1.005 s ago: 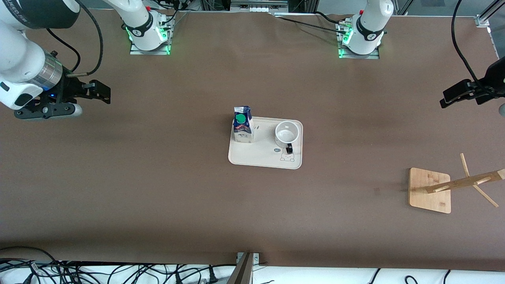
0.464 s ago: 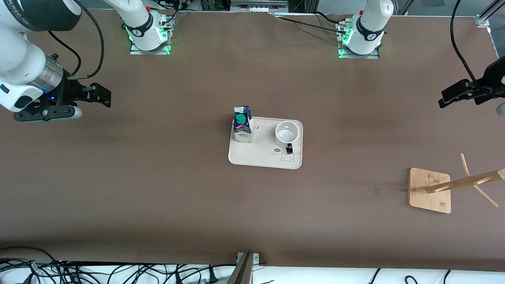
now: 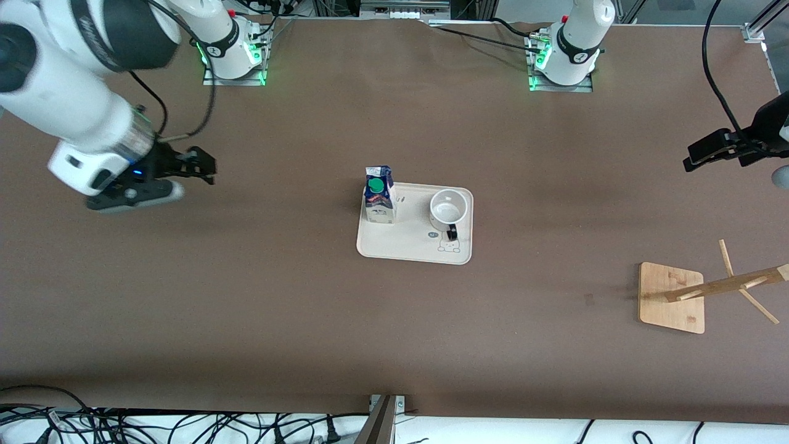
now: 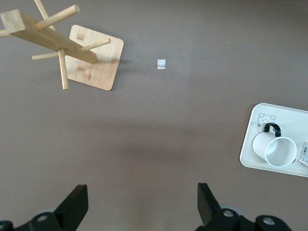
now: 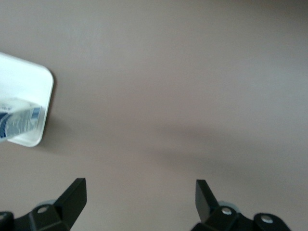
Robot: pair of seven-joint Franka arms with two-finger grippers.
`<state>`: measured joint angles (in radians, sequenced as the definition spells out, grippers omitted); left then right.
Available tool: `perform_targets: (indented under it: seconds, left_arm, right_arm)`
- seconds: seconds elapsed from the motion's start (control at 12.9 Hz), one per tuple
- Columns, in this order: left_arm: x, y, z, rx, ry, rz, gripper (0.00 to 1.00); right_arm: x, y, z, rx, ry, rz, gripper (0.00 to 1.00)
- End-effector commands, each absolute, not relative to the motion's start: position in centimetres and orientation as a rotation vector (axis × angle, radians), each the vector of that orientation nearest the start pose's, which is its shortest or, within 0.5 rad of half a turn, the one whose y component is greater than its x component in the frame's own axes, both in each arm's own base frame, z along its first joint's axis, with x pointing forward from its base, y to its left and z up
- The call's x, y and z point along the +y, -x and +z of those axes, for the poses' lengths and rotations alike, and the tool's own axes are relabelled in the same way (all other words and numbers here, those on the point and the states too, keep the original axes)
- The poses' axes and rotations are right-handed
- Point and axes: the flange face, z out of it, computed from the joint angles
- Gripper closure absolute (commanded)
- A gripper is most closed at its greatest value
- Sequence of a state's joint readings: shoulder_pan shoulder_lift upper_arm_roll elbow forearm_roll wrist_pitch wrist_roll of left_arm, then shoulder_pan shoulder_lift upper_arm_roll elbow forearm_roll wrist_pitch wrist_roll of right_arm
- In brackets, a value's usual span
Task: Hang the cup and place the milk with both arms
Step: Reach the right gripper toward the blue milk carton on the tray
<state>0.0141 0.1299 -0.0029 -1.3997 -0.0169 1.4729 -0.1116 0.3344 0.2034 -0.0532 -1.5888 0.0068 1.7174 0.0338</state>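
Note:
The white cup [image 3: 448, 208] with a black handle stands upright on a cream tray [image 3: 407, 250] at the table's middle. It also shows in the left wrist view [image 4: 274, 150]. The milk [image 3: 378, 194], a blue and white carton with a green cap, stands on the same tray at the right arm's end; its edge shows in the right wrist view [image 5: 19, 120]. My right gripper [image 3: 200, 166] is open and empty over bare table toward the right arm's end. My left gripper [image 3: 699, 154] is open and empty over the table's left-arm end.
A wooden cup rack [image 3: 718, 287] on a square base [image 3: 670, 297] stands toward the left arm's end, nearer the front camera; it shows in the left wrist view [image 4: 53, 38]. A small scrap [image 4: 161, 63] lies on the table.
My right arm has swung toward the tray, mostly in the last half second. My left gripper has barely moved. The cup and milk have not moved.

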Motion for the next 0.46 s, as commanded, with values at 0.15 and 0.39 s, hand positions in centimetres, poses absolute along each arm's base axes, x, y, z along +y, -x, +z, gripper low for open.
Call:
perform_targets:
  seconds: [0.15,0.39]
  left_arm:
    - [0.7,-59.3,60.7,-0.169,3.178,0.129,0.0]
    - [-0.7,-60.2,58.5,-0.149,3.162,0.187,0.0]
  right_arm:
    - [23.6,-60.0,49.1,-0.358,3.099,0.157,0.0]
    - [30.6,-58.4,46.1,-0.085,3.012,0.232,0.0]
